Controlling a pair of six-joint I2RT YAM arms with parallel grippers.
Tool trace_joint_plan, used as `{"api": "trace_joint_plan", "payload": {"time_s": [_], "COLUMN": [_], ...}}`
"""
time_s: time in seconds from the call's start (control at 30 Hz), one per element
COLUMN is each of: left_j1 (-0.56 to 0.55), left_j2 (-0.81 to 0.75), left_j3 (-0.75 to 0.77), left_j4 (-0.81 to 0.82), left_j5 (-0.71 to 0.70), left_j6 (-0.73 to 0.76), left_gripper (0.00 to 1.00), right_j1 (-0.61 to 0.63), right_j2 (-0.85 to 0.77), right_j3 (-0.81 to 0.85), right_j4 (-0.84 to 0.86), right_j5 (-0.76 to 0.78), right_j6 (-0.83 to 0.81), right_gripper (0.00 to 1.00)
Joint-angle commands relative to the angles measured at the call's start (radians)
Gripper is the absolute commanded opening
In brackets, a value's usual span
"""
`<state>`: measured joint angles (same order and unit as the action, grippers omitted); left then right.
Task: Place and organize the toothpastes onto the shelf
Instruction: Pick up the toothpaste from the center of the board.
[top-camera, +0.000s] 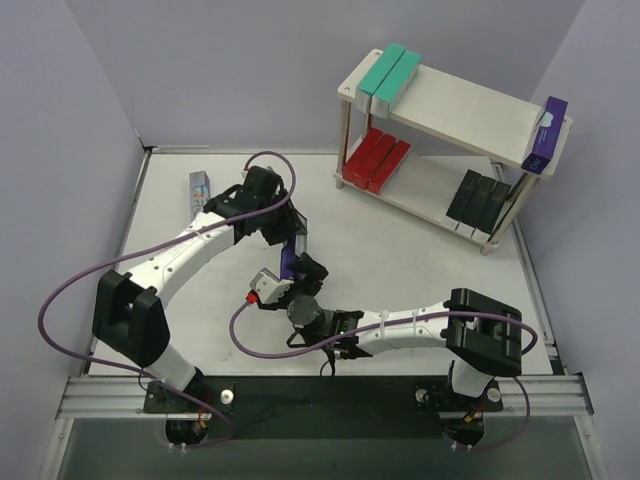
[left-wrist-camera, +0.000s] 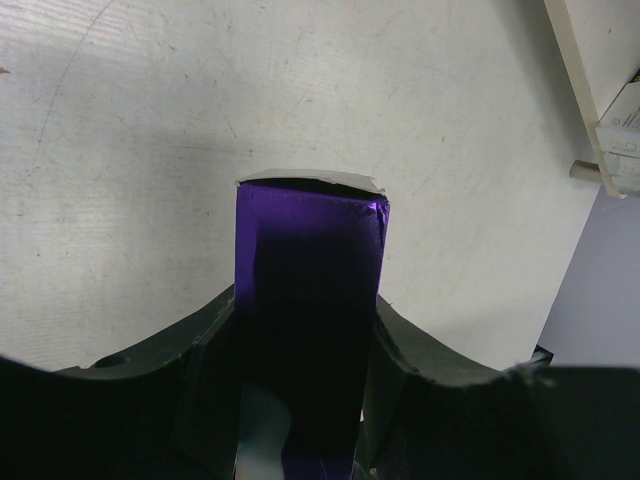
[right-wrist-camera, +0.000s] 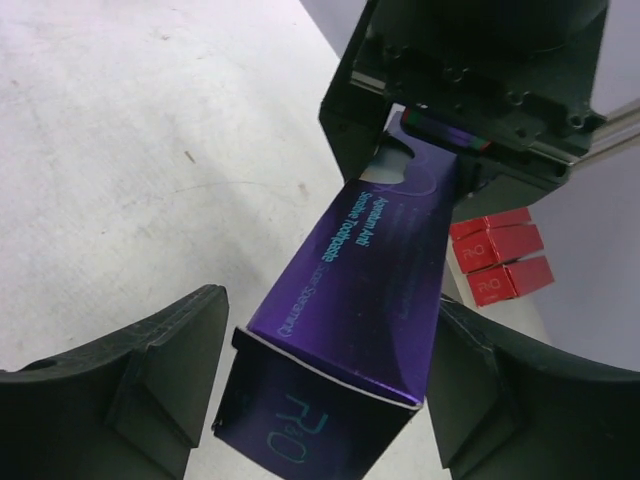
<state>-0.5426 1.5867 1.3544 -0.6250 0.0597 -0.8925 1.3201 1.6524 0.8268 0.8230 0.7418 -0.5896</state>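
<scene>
The left gripper (left-wrist-camera: 308, 310) was closed on a purple carton (right-wrist-camera: 365, 280), its matte black fingers pressing the two long sides of the glossy, slim rectangular box. The carton's far end flap showed a pale, raw cardboard edge. The carton hung above the table (top-camera: 400, 250), slanting toward the right gripper (right-wrist-camera: 325, 330). That gripper's broad black fingers (right-wrist-camera: 165, 370) stood wide on either side of the carton's printed end, with a small gap on each side.

The table was white and faintly scuffed. At its far right stood the shelf (top-camera: 470, 105), with pale flat boards on thin legs. Its upper board carried teal cartons (top-camera: 392, 72) at the left end and a second purple carton (top-camera: 546, 135) at the right end. Its lower board carried red cartons (top-camera: 376, 160) and black cartons (top-camera: 482, 200). A silvery carton (top-camera: 198, 190) lay on the table at far left.
</scene>
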Motion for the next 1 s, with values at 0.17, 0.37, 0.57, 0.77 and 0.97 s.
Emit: {"api": "trace_joint_plan", "payload": {"time_s": [0.17, 0.37, 0.57, 0.77, 0.97], "left_j1": [-0.007, -0.002, 0.021, 0.134, 0.337], "left_j2": [-0.047, -0.047, -0.053, -0.085, -0.169], "left_j3": [0.006, 0.012, 0.032, 0.094, 0.167], "left_j4": [0.053, 0.062, 0.067, 0.077, 0.059], "left_j5": [0.043, 0.038, 0.031, 0.029, -0.026], "left_j6": [-0.040, -0.036, -0.022, 0.018, 0.122], "left_gripper": [0.40, 0.47, 0.69, 0.80, 0.82], "right_j1": [0.024, 0.024, 0.024, -0.005, -0.087], "right_j2": [0.000, -0.037, -0.094, -0.201, -0.364], "right_j3": [0.069, 0.078, 0.074, 0.067, 0.084], "right_j4": [0.166, 0.067, -0.001, -0.133, -0.348], "right_j5": [0.082, 0.068, 0.067, 0.054, -0.008], "right_j6": [-0.072, 0.013, 0.076, 0.197, 0.313], "right_gripper": [0.47, 0.23, 0.18, 0.17, 0.17]}}
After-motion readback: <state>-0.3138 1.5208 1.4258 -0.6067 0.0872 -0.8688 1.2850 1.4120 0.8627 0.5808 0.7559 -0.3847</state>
